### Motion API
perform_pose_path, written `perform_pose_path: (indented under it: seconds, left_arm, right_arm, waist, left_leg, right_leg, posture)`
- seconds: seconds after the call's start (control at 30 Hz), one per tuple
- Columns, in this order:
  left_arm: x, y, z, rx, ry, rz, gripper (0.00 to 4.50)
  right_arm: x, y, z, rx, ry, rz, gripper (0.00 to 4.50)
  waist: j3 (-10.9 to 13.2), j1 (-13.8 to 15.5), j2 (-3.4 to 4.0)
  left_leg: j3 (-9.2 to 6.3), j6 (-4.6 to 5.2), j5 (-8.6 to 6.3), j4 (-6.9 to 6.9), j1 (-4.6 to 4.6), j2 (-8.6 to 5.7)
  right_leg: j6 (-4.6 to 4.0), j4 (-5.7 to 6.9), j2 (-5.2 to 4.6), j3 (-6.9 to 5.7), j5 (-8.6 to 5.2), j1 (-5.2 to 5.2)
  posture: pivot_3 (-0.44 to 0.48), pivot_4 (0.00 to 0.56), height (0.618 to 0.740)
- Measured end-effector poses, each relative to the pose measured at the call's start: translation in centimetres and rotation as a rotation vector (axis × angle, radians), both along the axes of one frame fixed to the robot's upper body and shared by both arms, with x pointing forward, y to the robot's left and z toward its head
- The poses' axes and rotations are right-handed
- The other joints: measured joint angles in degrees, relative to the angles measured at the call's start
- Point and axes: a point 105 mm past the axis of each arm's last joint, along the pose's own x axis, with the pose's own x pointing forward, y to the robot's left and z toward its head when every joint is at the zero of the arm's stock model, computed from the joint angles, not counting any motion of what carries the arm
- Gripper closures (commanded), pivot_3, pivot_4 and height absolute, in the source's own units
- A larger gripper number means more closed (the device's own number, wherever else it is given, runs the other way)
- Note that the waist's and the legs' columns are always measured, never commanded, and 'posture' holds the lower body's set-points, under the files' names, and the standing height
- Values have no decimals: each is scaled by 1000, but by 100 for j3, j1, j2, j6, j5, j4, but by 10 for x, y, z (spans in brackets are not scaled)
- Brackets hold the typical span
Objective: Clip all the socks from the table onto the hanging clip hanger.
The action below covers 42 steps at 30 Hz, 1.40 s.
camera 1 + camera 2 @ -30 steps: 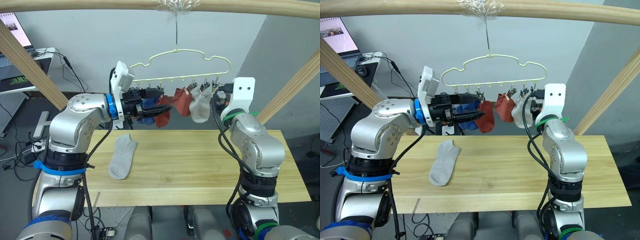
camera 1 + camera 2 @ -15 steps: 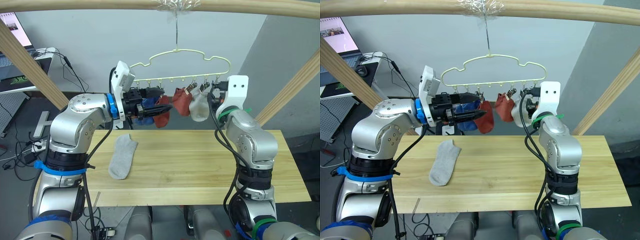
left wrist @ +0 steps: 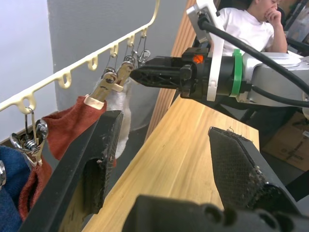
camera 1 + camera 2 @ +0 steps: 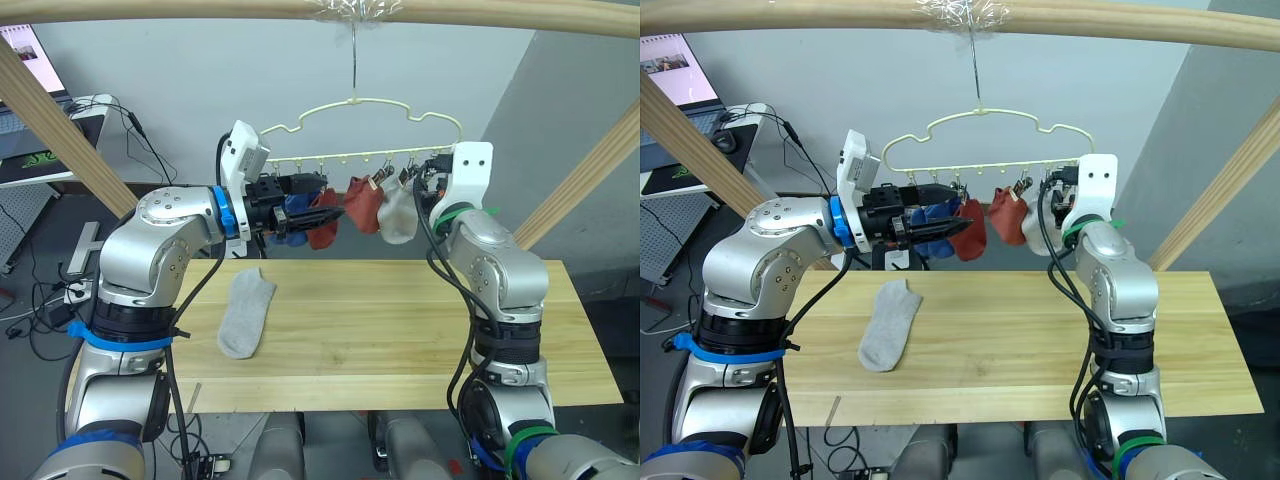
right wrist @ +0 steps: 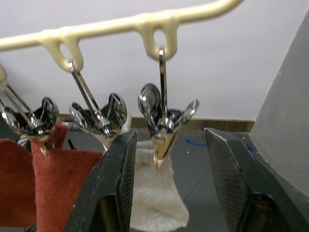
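Socks: one grey sock point(image 4: 245, 313) lies on my wooden worktop point(image 4: 400, 330); blue, red and pale ones hang clipped on the clip hanger point(image 4: 360, 128). Both my jaws are spread, empty, beside its clips.

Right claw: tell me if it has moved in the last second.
Yes. The right claw has come to the robot's left, toward the end clip of the hanger, which hangs where it did. Its fingers stand open around that clip.
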Motion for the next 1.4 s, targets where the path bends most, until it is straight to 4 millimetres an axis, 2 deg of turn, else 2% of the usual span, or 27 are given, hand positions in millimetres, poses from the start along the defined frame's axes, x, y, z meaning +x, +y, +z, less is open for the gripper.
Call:
perform_pose_path:
  seconds: [0.13,0.3,0.53,0.7,1.1,1.33,1.4]
  left_arm:
    - [0,0,0,-1,-1,4,1277]
    - [1,0,0,-3,-3,10,1277]
    - [0,0,0,-2,-8,18,1277]
    - [-1,-1,0,-1,-14,17,1277]
    - [0,-1,0,-6,-15,32,1277]
    - [0,0,-1,-6,-12,35,1277]
    - [0,0,-2,-6,-11,36,1277]
  right_arm:
    - [4,-2,-2,-4,7,-11,2223]
    - [14,-3,8,-12,-19,-28,2223]
    - [21,-1,7,-10,-14,-38,2223]
    - [22,4,15,-4,-32,-33,2223]
    - [22,-3,13,1,-15,-84,2223]
    - [22,2,10,8,4,-74,2223]
    - [22,2,11,8,2,-74,2582]
  waist:
    - [0,2,0]
    - [0,5,0]
    - [0,9,0]
    - [0,18,0]
    - [0,23,0]
    - [0,23,0]
    - [0,24,0]
  left_leg:
    - [0,0,0,0,0,0]
    - [0,0,0,0,0,0]
    - [0,0,0,0,0,0]
    - [0,0,0,0,0,0]
    - [0,0,0,0,0,0]
    - [0,0,0,0,0,0]
    - [0,0,0,0,0,0]
  right_leg:
    - [0,0,0,0,0,0]
    - [0,1,0,0,0,0]
    - [0,1,0,0,0,0]
    - [-1,1,0,-1,0,0]
    - [-1,1,0,0,0,0]
    - [-1,1,0,0,0,0]
    - [-1,1,0,0,0,0]
  posture:
    - [115,186,740]
    - [123,187,740]
    - [125,190,740]
    - [123,192,740]
    - [121,195,740]
    - [124,198,740]
    - [124,198,740]
